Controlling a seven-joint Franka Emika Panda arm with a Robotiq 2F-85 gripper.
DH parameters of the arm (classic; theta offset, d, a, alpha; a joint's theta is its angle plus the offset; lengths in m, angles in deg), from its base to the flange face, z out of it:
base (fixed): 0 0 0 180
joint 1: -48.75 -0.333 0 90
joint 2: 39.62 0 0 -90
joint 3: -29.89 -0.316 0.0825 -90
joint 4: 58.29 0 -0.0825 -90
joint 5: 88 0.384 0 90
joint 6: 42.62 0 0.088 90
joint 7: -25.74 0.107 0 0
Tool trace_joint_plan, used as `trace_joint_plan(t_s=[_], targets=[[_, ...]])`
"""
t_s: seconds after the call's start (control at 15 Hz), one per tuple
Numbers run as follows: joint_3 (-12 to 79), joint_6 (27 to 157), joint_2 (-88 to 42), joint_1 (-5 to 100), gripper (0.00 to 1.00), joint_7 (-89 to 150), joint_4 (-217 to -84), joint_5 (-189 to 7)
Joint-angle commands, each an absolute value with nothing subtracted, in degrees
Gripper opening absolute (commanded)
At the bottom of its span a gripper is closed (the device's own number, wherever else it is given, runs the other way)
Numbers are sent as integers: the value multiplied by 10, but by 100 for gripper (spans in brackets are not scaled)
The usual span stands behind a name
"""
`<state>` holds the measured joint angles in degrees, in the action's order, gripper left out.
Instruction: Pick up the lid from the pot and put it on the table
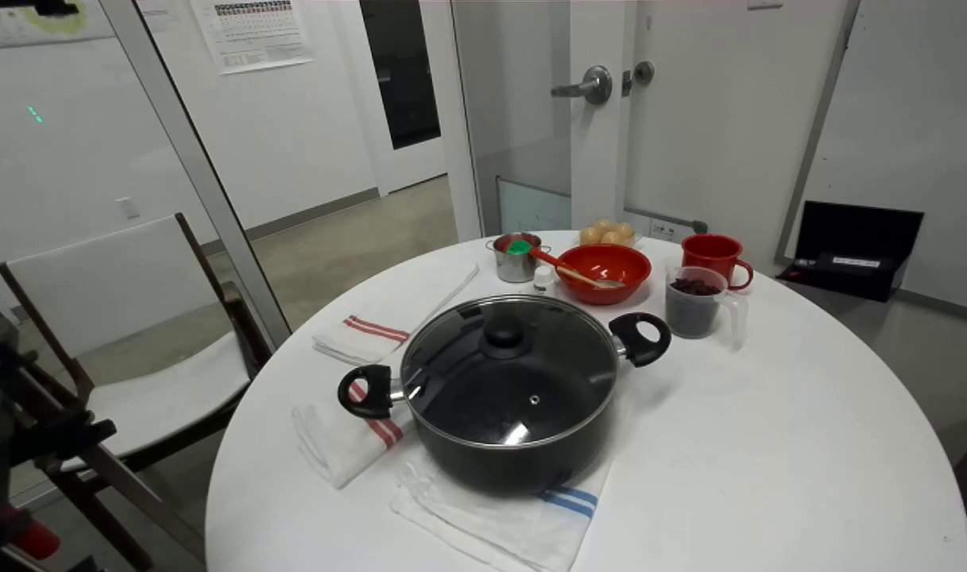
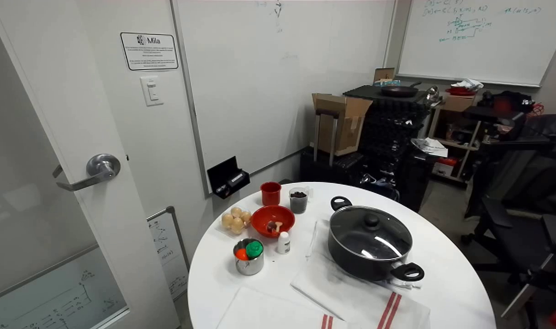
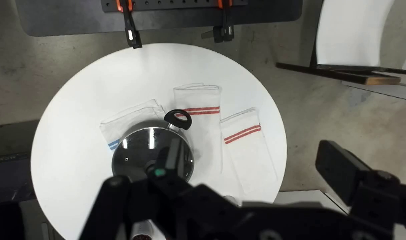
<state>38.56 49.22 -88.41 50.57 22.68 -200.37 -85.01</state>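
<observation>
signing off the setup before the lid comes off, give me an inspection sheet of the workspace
Surface: round white table, three folded towels on it.
Job's things: glass lid seated on black pot, which overlaps the blue-striped towel.
Clutter: red bowl, red mug, measuring cup, small metal pot, white bottle, egg-like items.
Gripper: open, holding nothing.
Cables: nothing seen.
Surroundings: white-seated chair, door handle, whiteboard, cardboard box.

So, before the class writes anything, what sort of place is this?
Probably a lab or office room rather than a kitchen, despite the pot. In an exterior view, a whiteboard carries handwriting, and a printed sign reads "Mila".
</observation>
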Motion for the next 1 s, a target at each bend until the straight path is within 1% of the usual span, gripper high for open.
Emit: trace_joint_plan(t_s=[0.0, 0.27, 0.53, 0.93], targets=[[378, 503, -863, 517, 100, 226, -2000, -844], [371, 554, -800, 521, 100, 238, -1997, -845], [358, 623, -699, 519, 100, 254, -1987, -844], [322, 795, -529, 531, 100, 355, -1966, -867]])
